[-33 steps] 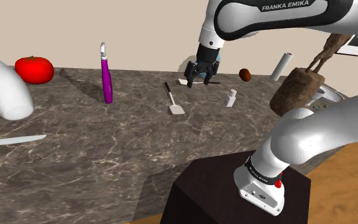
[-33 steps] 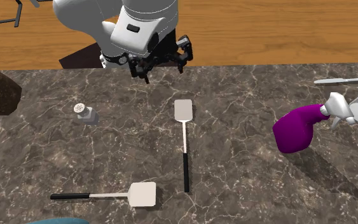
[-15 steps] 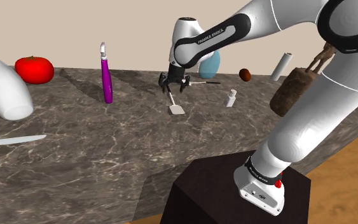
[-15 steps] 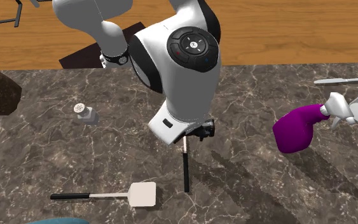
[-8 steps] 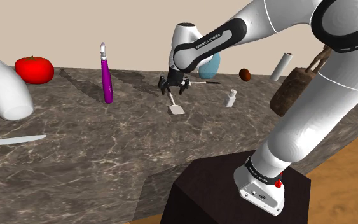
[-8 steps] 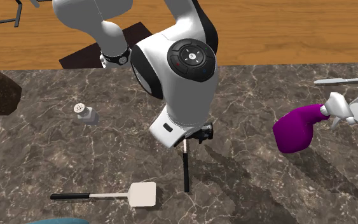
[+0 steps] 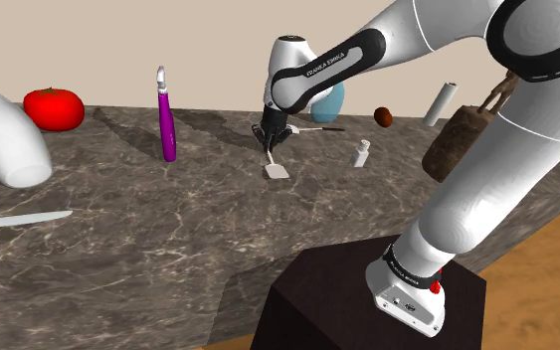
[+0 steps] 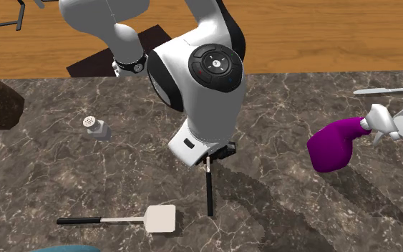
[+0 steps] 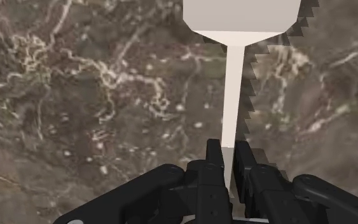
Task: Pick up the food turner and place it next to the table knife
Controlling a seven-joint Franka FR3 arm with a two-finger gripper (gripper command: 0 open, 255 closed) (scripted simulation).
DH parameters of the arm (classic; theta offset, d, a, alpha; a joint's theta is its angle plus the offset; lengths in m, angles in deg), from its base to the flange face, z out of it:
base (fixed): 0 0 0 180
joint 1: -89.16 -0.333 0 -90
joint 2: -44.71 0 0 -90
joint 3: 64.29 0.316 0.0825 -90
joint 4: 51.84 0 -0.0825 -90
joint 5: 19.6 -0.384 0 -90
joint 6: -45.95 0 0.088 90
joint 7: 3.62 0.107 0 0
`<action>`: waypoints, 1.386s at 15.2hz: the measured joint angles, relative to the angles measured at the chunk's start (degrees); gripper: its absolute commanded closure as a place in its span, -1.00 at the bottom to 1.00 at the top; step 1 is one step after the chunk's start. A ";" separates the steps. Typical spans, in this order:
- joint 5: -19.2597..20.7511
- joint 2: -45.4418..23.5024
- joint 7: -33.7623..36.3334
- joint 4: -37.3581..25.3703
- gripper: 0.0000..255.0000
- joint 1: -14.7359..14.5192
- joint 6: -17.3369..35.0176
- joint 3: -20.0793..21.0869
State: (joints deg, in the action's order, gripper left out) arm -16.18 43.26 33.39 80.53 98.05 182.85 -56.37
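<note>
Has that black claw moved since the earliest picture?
Yes. The gripper has gone leftward in the shoulder view, away from the small shaker, down onto the food turner.

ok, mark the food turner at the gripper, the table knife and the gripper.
food turner (image 7: 277, 171): shoulder view, on its pale blade.
table knife (image 7: 24, 218): shoulder view, on the blade.
gripper (image 9: 229, 151): wrist view, between the fingertips clasping the turner's shaft.

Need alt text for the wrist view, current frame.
The black tool is shut on the thin pale shaft of a food turner, whose flat blade lies ahead of the fingertips. Beneath them is a dark, marble-patterned countertop with pale veins.
</note>
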 measured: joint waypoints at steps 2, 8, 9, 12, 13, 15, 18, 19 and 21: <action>0.00 0.00 0.00 0.00 1.00 0.00 0.00 0.00; -0.17 0.65 -0.14 -0.13 1.00 0.00 -0.77 0.01; -0.29 1.07 -0.23 -0.38 1.00 -0.01 -1.43 0.02; -0.62 2.26 -0.51 -1.44 1.00 -0.02 -3.64 0.04; -0.75 2.75 -0.60 -1.76 1.00 -0.03 -4.45 0.04; -0.98 3.61 -0.74 -2.45 1.00 -0.06 -5.98 0.06; -1.30 4.98 -1.27 -3.56 1.00 0.03 -8.42 -0.08; -1.38 5.28 -1.32 -3.99 1.00 0.03 -9.14 -0.08; -1.53 5.96 -1.25 -4.72 1.00 -0.08 -10.56 0.01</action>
State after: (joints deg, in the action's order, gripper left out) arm -17.71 49.22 32.13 75.82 97.97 172.29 -56.36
